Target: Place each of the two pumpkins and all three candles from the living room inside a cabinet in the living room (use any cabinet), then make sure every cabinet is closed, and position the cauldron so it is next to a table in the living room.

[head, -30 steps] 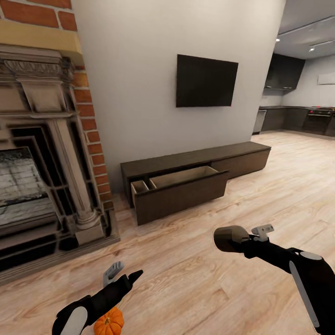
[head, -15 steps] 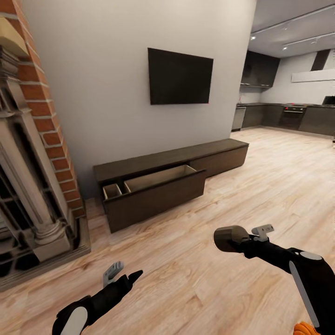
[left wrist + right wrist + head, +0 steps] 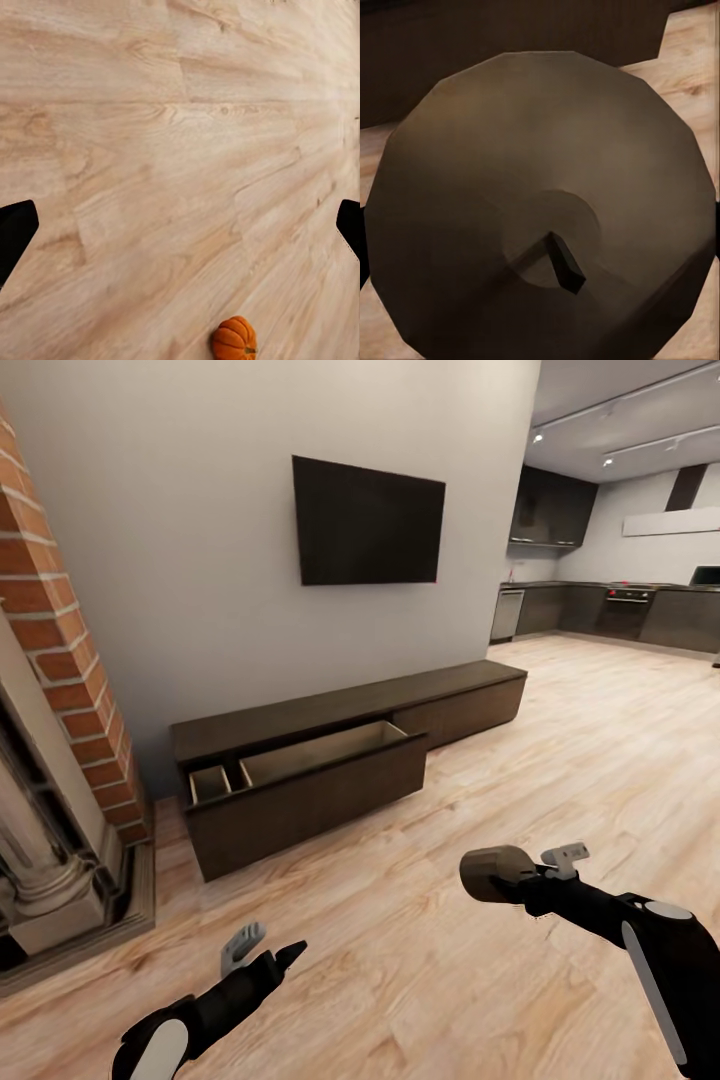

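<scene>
1. The cabinet (image 3: 350, 760) is seen in the head view against the grey wall, under a wall-mounted television (image 3: 367, 522); one long drawer (image 3: 305, 785) is pulled out, its pale interior exposed and nothing made out inside.
2. A candle (image 3: 497, 873) is gripped at the tip of the right gripper (image 3: 525, 880), held above the wooden floor (image 3: 420, 950), well apart from the cabinet.
3. In the right wrist view the candle (image 3: 544, 210) is met end-on, its dark wick (image 3: 564, 262) at the centre; the fingers are mostly hidden behind it, so the grip is judged closed on it.
4. The left gripper (image 3: 262, 955) is held well above the floor; in the left wrist view its fingertips (image 3: 15, 232) are spread wide.
5. One pumpkin (image 3: 234, 339) lies on the floor (image 3: 180, 165) in the left wrist view, untouched.
6. A brick fireplace (image 3: 60, 760) stands just beside the cabinet's near end.
</scene>
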Available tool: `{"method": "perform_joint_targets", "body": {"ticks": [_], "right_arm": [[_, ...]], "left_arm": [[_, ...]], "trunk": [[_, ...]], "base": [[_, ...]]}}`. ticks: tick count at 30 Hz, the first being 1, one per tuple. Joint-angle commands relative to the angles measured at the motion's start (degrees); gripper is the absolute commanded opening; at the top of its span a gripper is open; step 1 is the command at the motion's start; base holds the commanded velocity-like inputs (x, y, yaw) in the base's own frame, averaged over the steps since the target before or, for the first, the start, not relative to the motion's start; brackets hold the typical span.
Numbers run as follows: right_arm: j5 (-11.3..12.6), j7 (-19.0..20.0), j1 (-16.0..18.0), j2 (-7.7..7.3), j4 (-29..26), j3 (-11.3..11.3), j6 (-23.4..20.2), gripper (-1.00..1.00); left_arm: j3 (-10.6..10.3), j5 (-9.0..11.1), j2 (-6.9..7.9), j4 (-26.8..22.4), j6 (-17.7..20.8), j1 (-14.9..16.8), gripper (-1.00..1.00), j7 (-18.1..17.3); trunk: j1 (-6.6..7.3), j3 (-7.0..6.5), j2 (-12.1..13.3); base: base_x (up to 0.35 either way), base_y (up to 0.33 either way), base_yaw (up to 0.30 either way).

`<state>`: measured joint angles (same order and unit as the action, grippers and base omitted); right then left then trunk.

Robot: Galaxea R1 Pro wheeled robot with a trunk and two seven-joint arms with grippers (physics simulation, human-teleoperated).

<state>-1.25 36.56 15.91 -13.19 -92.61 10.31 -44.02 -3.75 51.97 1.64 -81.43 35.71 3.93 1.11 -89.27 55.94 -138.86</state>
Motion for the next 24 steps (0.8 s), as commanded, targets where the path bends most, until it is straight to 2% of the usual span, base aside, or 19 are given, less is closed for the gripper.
{"method": "perform_joint_targets", "body": {"ticks": [1,10,14,15,17,21,24], "right_arm": [[0.2,0.3,0.1,0.01,0.0,0.1,-0.4,-1.00],[0.3,0.4,0.1,0.17,-0.1,0.1,-0.5,-1.00],[0.3,0.4,0.1,0.26,-0.1,0.1,-0.4,-1.00],[0.3,0.4,0.1,0.23,-0.1,0.1,-0.4,-1.00],[0.3,0.4,0.2,0.21,-0.1,0.1,-0.4,-1.00],[0.2,0.4,0.2,0.19,-0.1,0.1,-0.4,-1.00],[0.2,0.4,0.2,0.19,0.0,0.1,-0.5,-1.00]], "left_arm": [[0.0,0.2,0.03,0.0,-0.3,0.0,1.00,0.1],[0.1,0.2,0.17,0.1,-2.0,-0.1,1.00,-0.1],[0.3,0.3,0.62,-0.8,-3.6,-1.2,1.00,-0.7],[0.8,0.3,0.84,-1.3,-5.6,-2.4,1.00,-0.8],[1.2,0.3,0.87,-1.5,-5.8,-2.9,1.00,-0.7],[3.5,0.3,0.89,-2.6,-6.1,-4.2,1.00,-0.8],[4.0,0.4,0.89,-2.7,-6.2,-4.5,1.00,-0.7]], "trunk": [[-0.02,0.06,0.0],[-0.02,0.06,0.0],[-0.02,0.06,0.0],[-0.02,0.06,0.0],[-0.02,0.06,0.0],[-0.02,0.06,0.0],[-0.02,0.06,0.0]], "base": [[0.322,-0.113,0.000],[0.332,-0.052,0.000],[0.337,-0.060,0.065],[0.334,-0.125,0.054],[0.333,-0.130,0.039],[0.333,-0.122,0.013],[0.339,-0.047,0.003]]}}
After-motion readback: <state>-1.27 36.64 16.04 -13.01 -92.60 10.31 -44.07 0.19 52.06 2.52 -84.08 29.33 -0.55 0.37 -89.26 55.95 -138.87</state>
